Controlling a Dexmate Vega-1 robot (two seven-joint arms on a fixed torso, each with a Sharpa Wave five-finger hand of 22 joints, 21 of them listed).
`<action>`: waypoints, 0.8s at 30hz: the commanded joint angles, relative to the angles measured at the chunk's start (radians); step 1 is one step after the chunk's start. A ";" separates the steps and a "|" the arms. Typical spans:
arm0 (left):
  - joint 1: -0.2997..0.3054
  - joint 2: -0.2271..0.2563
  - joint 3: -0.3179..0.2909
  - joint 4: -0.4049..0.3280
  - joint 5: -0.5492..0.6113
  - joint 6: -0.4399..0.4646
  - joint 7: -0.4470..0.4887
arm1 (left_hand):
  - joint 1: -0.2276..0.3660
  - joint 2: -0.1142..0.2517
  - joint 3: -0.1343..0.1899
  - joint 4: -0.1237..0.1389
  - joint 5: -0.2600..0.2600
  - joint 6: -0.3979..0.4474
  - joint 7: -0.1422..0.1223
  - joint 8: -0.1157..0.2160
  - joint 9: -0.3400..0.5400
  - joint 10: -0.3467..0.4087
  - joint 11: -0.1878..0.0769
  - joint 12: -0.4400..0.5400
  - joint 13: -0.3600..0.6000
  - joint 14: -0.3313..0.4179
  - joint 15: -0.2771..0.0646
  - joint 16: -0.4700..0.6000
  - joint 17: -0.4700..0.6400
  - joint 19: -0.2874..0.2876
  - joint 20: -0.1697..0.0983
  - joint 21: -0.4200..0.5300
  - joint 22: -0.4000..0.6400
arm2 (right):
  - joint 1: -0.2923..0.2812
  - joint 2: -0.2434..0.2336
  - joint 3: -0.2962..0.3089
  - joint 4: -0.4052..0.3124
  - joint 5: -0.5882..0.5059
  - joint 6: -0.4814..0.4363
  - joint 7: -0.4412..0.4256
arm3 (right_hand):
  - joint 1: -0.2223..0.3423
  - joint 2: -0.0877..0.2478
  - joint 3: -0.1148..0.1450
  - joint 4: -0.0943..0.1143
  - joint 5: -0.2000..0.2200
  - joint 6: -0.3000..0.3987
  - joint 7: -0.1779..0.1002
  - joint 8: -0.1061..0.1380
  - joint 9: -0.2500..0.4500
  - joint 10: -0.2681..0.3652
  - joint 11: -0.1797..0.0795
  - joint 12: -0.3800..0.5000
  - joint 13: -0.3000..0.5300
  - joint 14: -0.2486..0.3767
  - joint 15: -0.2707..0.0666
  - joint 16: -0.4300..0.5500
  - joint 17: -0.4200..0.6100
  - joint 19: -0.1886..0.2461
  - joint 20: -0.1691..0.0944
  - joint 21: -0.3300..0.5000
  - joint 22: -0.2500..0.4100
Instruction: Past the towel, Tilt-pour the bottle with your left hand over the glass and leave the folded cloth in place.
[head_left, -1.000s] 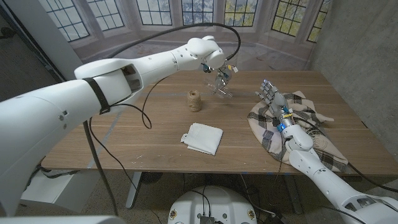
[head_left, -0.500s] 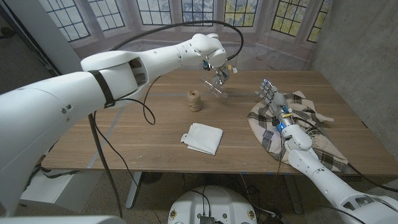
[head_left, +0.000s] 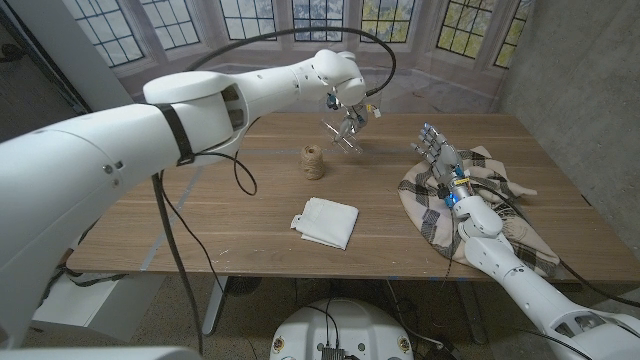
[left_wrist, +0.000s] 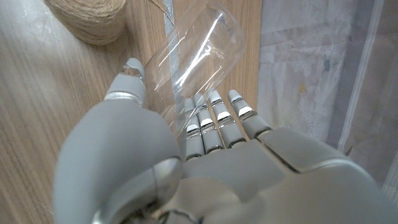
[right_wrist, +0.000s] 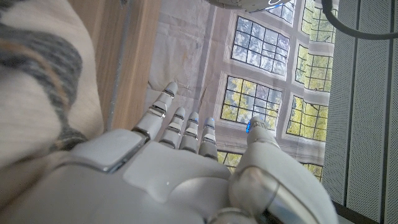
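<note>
Twine spool (left_wrist: 93, 18) beside gripped bottle (left_wrist: 193, 56).

One bottle (head_left: 340, 135), one twine ball (head_left: 314, 161), two cloths (head_left: 326, 221)

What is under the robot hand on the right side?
The right robot hand sits over a plaid towel spread on the wooden table. The forearm lies along the towel too. Whatever is beneath the towel is hidden.

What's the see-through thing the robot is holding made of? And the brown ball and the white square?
The clear bottle in the left hand looks like thin glossy plastic: the wood shows through, with bright streaks. The twine ball looks like rough jute, wound in strands. The folded cloth looks like soft matte fabric, maybe cotton.
</note>
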 joint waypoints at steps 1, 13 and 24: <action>-0.041 -0.075 0.077 0.124 0.008 -0.020 0.039 | -0.027 0.071 0.022 0.014 0.006 0.081 -0.010 0.007 0.000 -0.001 0.000 -0.001 0.006 0.000 0.002 -0.005 0.003 -0.003 -0.001 -0.002 0.005 | 0.015 0.007 -0.003 0.016 -0.006 0.000 -0.004 | 0.009 0.001 0.001 -0.002 0.004 0.008 0.006 -0.001 -0.001 0.007 -0.004 0.003 0.002 0.007 -0.003 0.004 0.001 0.011 -0.001 0.000 0.004; -0.012 0.005 0.106 -0.070 0.087 0.093 0.024 | -0.030 0.076 0.024 0.014 0.006 0.083 -0.007 0.008 0.000 -0.003 0.002 -0.003 0.010 -0.002 0.007 -0.003 0.010 -0.005 0.000 -0.002 0.005 | 0.014 0.017 -0.002 0.033 0.001 0.020 0.008 | 0.008 0.001 0.001 -0.002 0.004 0.008 0.005 0.000 -0.001 0.007 -0.004 0.003 0.002 0.008 -0.002 0.004 0.001 0.012 0.000 -0.001 0.004; 0.068 0.106 0.061 -0.259 0.183 0.230 0.040 | -0.032 0.076 0.025 0.012 0.007 0.094 0.003 0.013 0.002 0.006 0.008 0.001 0.014 0.010 0.014 0.002 0.015 0.000 0.009 0.001 0.005 | 0.004 0.019 0.001 0.034 0.010 0.024 0.016 | 0.009 0.001 0.001 -0.002 0.004 0.009 0.006 0.000 -0.001 0.008 -0.004 0.004 0.002 0.008 -0.003 0.004 0.001 0.014 0.001 -0.001 0.004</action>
